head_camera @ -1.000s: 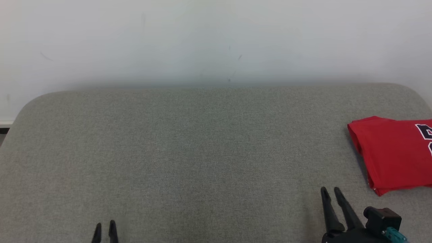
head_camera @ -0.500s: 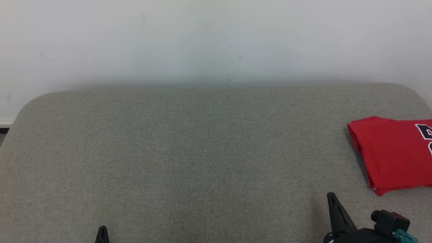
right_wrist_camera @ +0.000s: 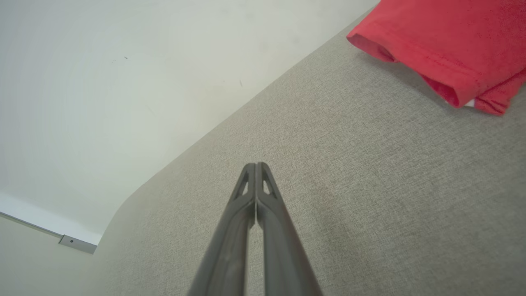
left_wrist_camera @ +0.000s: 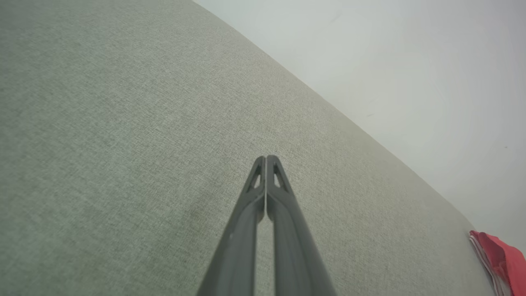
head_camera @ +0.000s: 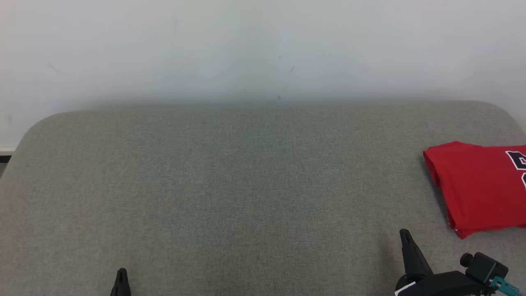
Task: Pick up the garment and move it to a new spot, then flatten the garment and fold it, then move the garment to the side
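Though near the folded garment [head_camera: 481,189], right gripper [right_wrist_camera: 256,164] tips together; left gripper [left_wrist_camera: 266,157] likewise

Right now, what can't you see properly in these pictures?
Red shirt: the head view's right edge cuts it off, so its black letters cannot be read.
Shirt's underside: hidden against the grey cushion.
Left gripper: the head view's bottom edge cuts off all but its tip.
Right gripper: its base is cut by the same edge.
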Tool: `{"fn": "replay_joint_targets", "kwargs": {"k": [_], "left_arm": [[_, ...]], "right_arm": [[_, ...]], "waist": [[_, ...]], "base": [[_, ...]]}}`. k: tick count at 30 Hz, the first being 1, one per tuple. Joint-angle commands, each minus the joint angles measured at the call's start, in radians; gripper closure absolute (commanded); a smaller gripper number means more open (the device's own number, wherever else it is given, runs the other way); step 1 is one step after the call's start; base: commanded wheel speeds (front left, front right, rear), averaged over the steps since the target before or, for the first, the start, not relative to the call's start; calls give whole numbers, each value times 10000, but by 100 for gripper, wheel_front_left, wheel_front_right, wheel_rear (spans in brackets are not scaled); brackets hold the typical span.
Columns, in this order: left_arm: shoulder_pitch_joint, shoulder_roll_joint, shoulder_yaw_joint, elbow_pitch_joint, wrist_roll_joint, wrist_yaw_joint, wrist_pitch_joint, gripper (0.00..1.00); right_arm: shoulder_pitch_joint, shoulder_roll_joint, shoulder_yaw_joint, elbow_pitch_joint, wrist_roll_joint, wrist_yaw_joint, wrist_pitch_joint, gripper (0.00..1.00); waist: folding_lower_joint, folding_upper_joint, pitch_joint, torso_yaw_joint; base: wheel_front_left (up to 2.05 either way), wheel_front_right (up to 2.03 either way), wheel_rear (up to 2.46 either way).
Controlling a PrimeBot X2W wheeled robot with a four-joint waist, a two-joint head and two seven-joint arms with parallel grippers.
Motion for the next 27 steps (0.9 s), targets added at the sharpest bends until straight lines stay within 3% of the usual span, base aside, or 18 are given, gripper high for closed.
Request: {"fn": "replay_joint_targets", "kwargs": {"k": [1,27], "left_arm": [[-277,17,67,-131,-380,-78,78,100],[-786,20,344,-90,-3593,-363,956,100]], "right_arm": [[-261,4,-20,-96,408,2,54,100],[-674,12,-98,184,3712,3,444,100]], "waist": [[-1,-1,0,0],[-1,-1,10,-2]], "base": [[0,0,0],[0,0,0]]}}
